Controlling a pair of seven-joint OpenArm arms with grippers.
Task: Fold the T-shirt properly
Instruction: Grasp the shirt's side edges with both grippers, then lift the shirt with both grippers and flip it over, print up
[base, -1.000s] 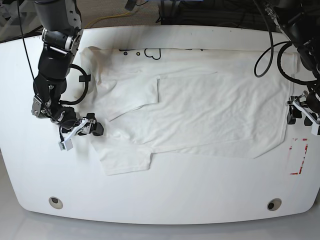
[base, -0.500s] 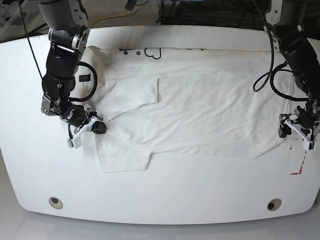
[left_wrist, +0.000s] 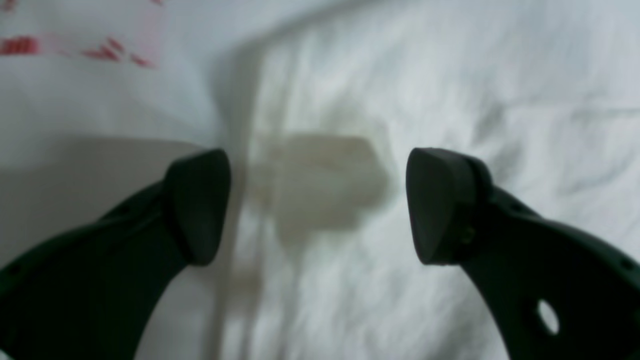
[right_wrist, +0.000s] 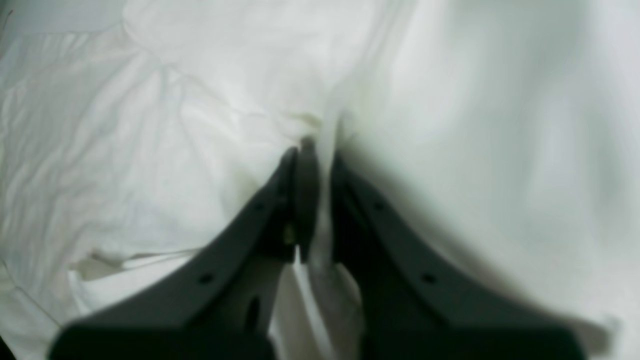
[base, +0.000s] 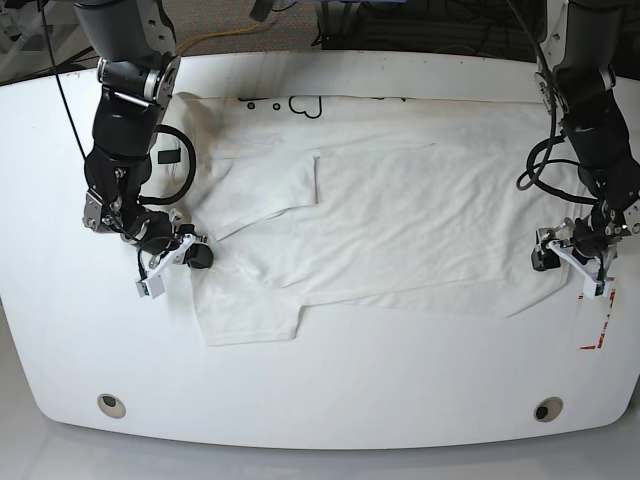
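Since the earlier base frames, the left gripper (base: 567, 255) at the right of the frame has slid inward onto the hem corner of the T-shirt (base: 400, 220), while the right gripper (base: 185, 256) at the left has crept onto the shirt's edge by the lower sleeve. Base view: the T-shirt lies spread across the middle of the white table (base: 330, 390), plain side up, a strip of print showing along its upper edge; red markings (base: 597, 320) sit at the right, partly hidden by the gripper. Left wrist view: the left gripper (left_wrist: 317, 200) has its black fingers (left_wrist: 197, 205) spread wide over blurred white cloth, nothing between them; the shirt's edge runs up the centre-left, red marks at upper left. Right wrist view: the right gripper (right_wrist: 320, 165) is pressed together, pinching a thin ridge of T-shirt (right_wrist: 150, 125) fabric; everything is soft-focused and the lower frame is blocked by the fingers.
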